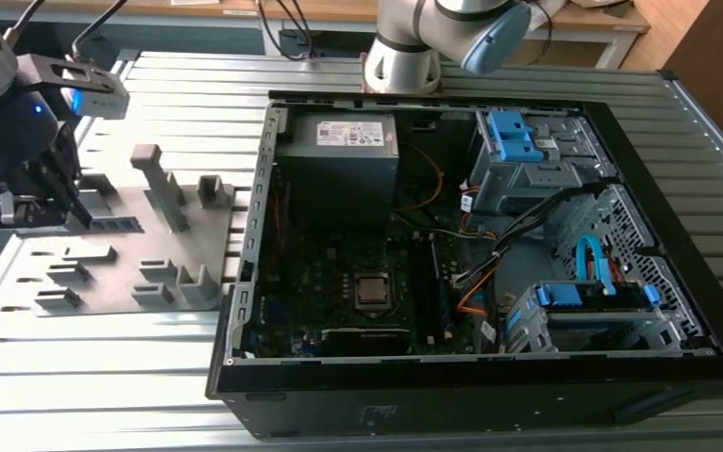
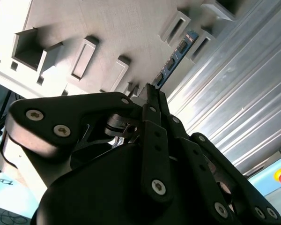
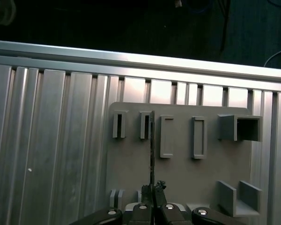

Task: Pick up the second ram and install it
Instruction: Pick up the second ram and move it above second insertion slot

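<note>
My gripper clamps the middle of the second ram; in the exterior view it points down, toward the grey fixture.

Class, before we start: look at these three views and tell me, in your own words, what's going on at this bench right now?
A single robot arm is working at the grey fixture on the exterior view's left. Its gripper is shut on the middle of the second ram, the thin blue stick standing on edge between the fixture's slot blocks. The open computer case sits at the exterior view's right, apart from the gripper, so the stick is not yet installed.
</note>
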Controlling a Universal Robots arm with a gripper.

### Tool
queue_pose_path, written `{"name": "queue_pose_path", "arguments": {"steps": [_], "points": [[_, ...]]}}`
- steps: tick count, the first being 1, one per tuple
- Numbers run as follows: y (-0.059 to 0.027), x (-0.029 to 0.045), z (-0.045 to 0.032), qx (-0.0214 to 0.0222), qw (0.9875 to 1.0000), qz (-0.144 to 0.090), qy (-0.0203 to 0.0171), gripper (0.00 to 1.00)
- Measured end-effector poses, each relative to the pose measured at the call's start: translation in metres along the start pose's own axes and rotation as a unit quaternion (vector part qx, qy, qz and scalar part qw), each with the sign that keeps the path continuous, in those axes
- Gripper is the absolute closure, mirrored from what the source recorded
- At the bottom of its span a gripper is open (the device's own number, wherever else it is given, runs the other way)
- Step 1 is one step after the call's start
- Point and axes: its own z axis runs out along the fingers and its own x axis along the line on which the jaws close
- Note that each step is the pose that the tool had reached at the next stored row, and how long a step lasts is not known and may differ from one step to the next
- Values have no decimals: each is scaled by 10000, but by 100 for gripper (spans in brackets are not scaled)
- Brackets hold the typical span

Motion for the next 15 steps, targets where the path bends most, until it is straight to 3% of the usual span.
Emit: {"name": "queue_pose_path", "arguments": {"steps": [15], "points": [[8, -9, -179, 0, 10000, -1, 0, 87]]}}
